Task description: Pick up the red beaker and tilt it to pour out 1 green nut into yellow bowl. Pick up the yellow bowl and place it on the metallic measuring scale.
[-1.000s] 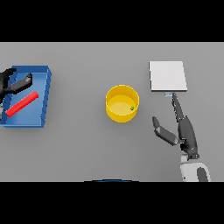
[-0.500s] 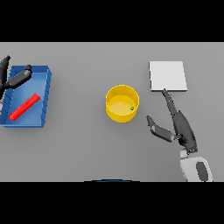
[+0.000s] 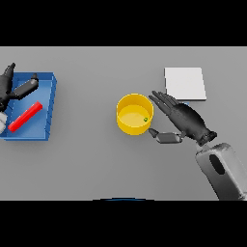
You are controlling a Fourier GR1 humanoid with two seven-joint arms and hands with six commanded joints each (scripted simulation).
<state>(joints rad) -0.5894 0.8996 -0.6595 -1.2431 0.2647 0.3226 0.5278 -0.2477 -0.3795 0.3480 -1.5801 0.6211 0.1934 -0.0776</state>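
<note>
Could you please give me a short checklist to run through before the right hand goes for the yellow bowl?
1. Green nut lies inside the yellow bowl: ok.
2. Right hand is open, fingers straight, beside the bowl's right rim: ok.
3. Hand has a grip on the bowl: not ok; the fingers are not curled round it, and contact with the rim cannot be told.
4. Metallic measuring scale is bare and lies just behind the right hand: ok.
5. Red beaker lies in the blue tray, away from the bowl: ok.
6. Left hand is over the tray's far left, out of the path: ok.
</note>
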